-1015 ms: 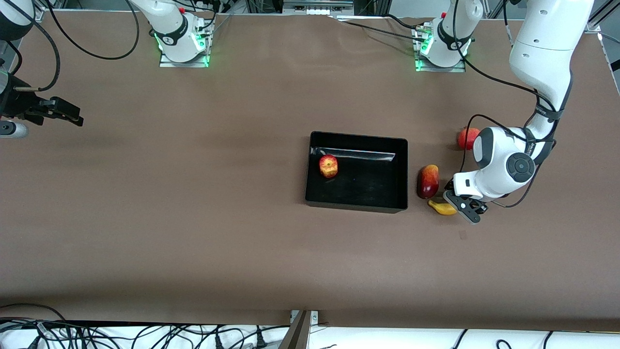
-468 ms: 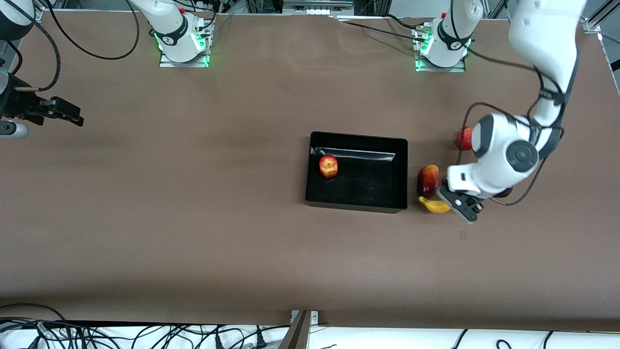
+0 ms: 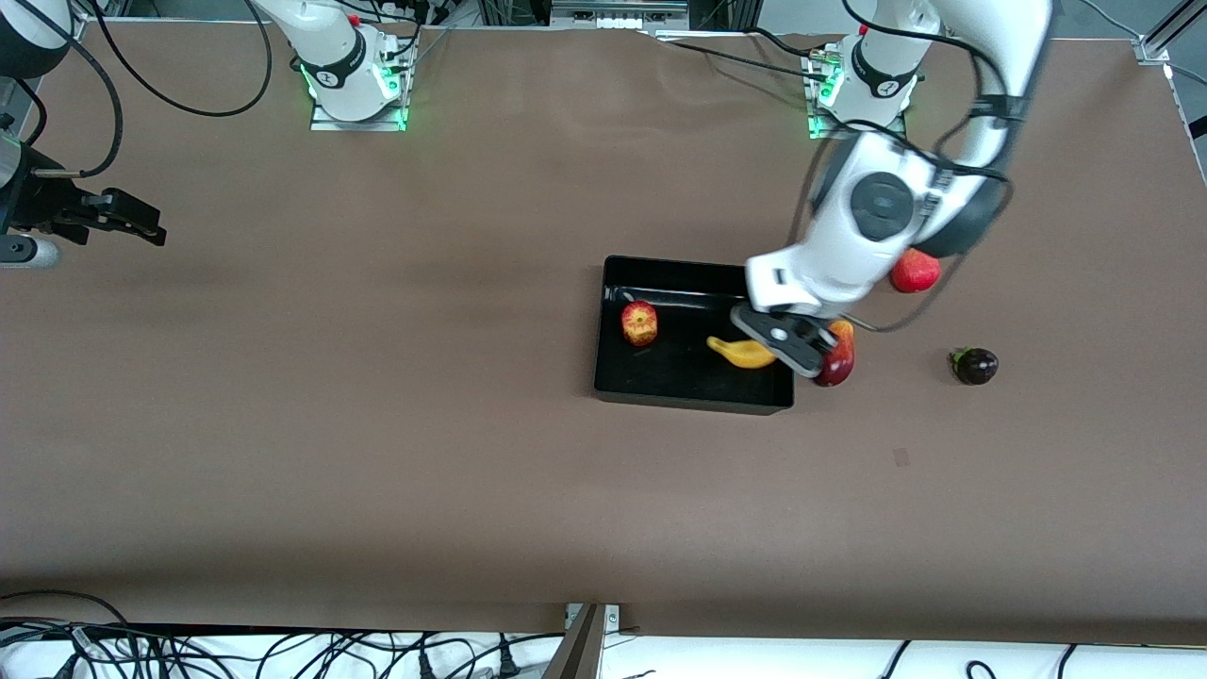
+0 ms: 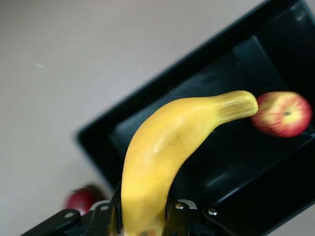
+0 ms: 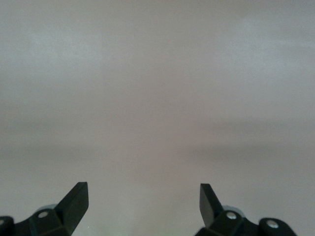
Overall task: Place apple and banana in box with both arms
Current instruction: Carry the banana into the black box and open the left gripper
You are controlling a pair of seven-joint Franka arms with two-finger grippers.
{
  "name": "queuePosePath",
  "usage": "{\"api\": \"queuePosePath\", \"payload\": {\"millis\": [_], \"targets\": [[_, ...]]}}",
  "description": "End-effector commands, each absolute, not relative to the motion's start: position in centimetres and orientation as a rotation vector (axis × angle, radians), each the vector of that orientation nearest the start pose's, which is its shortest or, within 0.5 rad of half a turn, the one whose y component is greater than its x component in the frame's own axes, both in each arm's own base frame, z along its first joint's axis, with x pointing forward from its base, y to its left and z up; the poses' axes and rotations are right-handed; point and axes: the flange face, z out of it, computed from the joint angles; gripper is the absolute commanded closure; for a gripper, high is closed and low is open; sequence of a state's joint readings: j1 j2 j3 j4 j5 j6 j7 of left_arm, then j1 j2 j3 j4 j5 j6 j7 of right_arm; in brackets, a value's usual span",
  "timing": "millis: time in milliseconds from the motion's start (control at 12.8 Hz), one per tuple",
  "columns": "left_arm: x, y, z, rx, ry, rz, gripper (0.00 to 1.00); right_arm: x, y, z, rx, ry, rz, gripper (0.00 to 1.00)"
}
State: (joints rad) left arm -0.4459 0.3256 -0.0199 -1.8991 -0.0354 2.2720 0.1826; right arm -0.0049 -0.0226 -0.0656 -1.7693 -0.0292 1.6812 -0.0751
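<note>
Left hand [image 3: 775,347] is clamping the banana [image 3: 741,353] by one end and is hanging over the box [image 3: 693,401], at the box's end toward the left arm. The banana's free end is pointing inward over the black floor; in the left wrist view the banana [image 4: 167,162] is rising from between the fingers [image 4: 106,219] with its darker tip close to the apple [image 4: 283,114], though whether the two are touching cannot be told. The apple [image 3: 639,323] is lying inside the box, at the end toward the right arm, dimpled yellowish top facing up. Box is sitting on the brown tabletop [image 3: 377,424], roughly mid-table. Just outside the box wall at the left arm's end, an oblong dark-red-and-orange fruit [image 3: 837,360] is lying on the tabletop, partly hidden under the left hand. A uniformly red round fruit [image 3: 915,272] is sitting farther from the front camera than that, partly covered by the left arm's wrist. A small dark purple fruit [image 3: 974,366] is lying apart, further toward the left arm's end. Right hand [image 3: 127,220] is waiting at the right arm's end of the tabletop, well apart from the box, fingers [image 5: 74,202] spread wide and holding nothing, with only bare tabletop under it.
</note>
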Motion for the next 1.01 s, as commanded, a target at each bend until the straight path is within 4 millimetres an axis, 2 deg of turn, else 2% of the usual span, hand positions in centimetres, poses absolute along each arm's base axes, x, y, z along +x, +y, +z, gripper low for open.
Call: {"api": "queuePosePath", "payload": {"millis": [0,312,468,546,780,859,937], "targets": [[55.2,-30.4,29.3,-3.031,0.916,-0.019,1.0,54.6,-3.6,55.8,-3.177,-0.031,0.128,0.0],[54.6,-30.6,26.0,-3.013,0.95,-0.014,1.0,54.8,-3.7,55.7,-3.18,-0.029,0.122,0.0],[55.0,-30.0,23.9,-2.969,0.982,-0.033,1.0,55.1,-3.9,55.8,-3.184,-0.023,0.093,0.0],[55.5,-29.4,23.5,-2.926,1.006,-0.061,1.0,55.3,-4.1,55.9,-3.183,-0.015,0.071,0.0],[55.2,-29.2,22.7,-2.91,1.021,-0.055,1.0,55.4,-4.1,55.9,-3.183,-0.02,0.066,0.0],[55.0,-29.1,22.3,-2.909,1.021,-0.043,0.96,55.3,-4.1,56.0,-3.182,-0.03,0.073,0.0],[54.9,-29.1,22.1,-2.913,1.014,-0.035,0.19,55.2,-3.8,56.1,-3.181,-0.024,0.07,0.0]]}}
